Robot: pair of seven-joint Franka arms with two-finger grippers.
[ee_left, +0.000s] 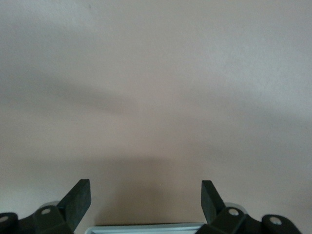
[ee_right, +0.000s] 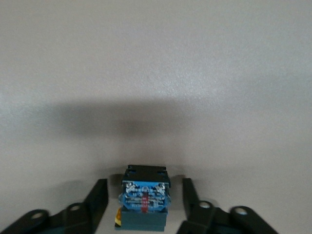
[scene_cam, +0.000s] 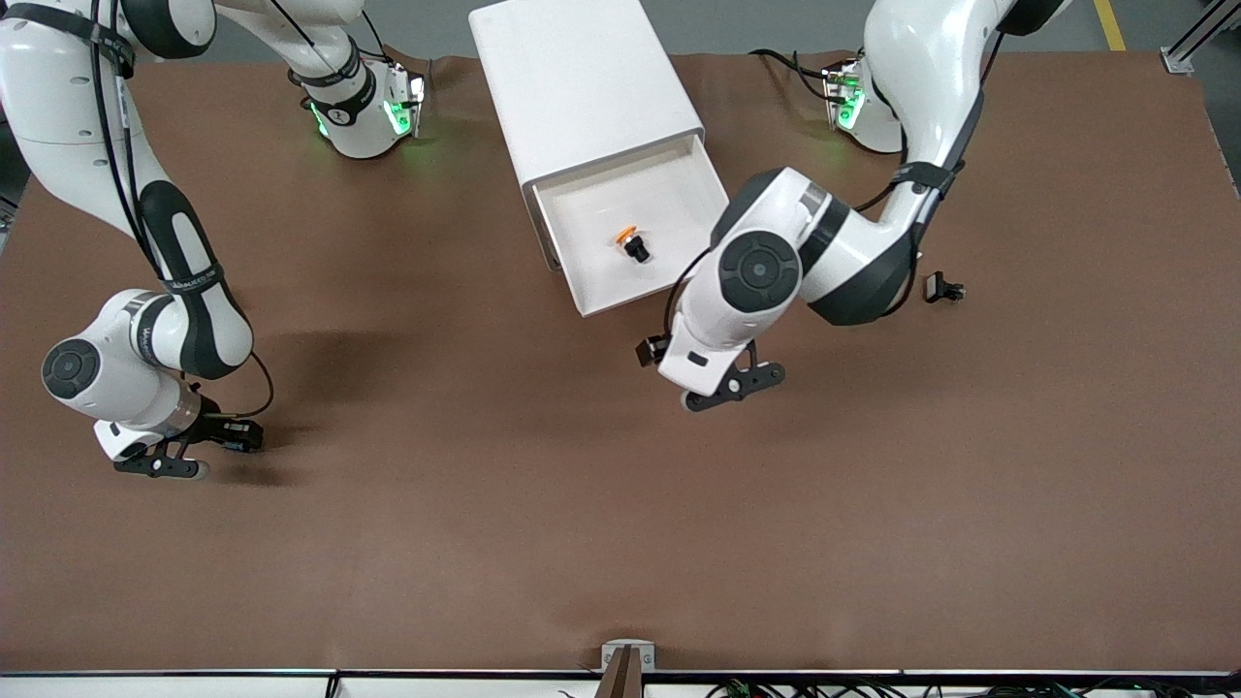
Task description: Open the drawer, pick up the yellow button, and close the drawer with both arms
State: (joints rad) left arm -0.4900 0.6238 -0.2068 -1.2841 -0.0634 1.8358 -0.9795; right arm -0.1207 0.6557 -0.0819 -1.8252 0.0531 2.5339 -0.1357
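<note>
The button sits on the tabletop between the right gripper's spread jaws; the left gripper, jaws spread, is nearer the open drawer

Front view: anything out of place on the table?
One thing: a small dark part lies alone on the table, toward the left arm's end, outside the open drawer. In the drawer, the orange-capped push button lies tipped on its side. Nothing looks spilled. The left gripper is high and the right gripper low over the table.
</note>
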